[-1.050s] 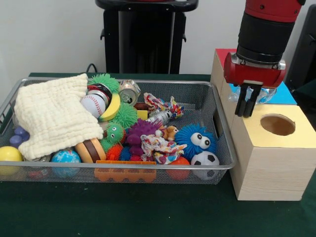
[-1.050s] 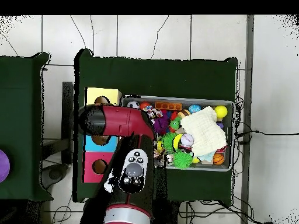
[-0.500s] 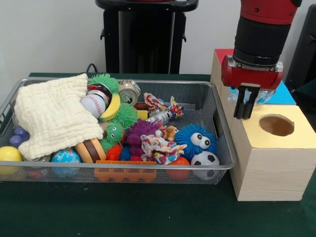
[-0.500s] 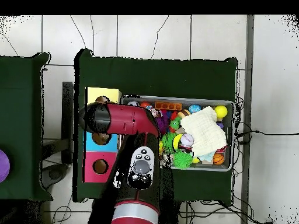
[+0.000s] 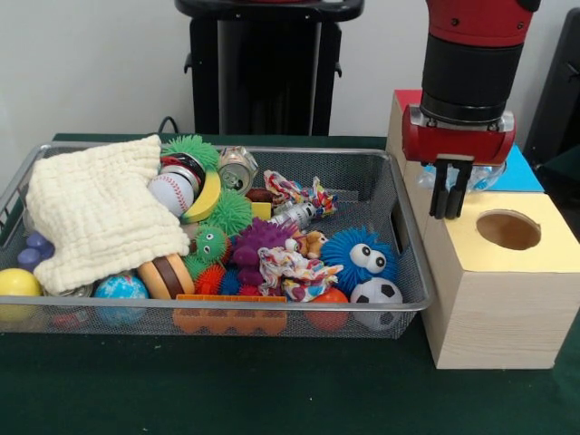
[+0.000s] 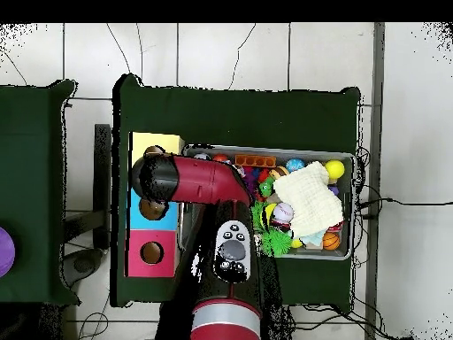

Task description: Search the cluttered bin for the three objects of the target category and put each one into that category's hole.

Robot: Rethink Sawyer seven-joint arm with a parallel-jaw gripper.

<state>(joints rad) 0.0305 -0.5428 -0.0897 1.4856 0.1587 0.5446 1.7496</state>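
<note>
A wire bin point(image 5: 403, 231) sits on the green table point(image 5: 272, 390), full of toys. A cream cloth point(image 5: 95, 213) covers the left part. I count one baseball point(image 5: 169, 191), one soccer ball point(image 5: 376, 294), one globe ball point(image 5: 120, 288), one yellow ball point(image 5: 16, 283), one can point(image 5: 237, 168) and one blue fuzzy ball with eyes point(image 5: 358, 256). The box point(image 5: 494, 290) beside the bin has three tops: yellow, blue, red. The gripper point(image 5: 450, 216) hangs over the box's edge, beside the yellow top's round hole point(image 5: 509, 229). Its fingers are close together and hold nothing. The toys lie lower, to its side.
</note>
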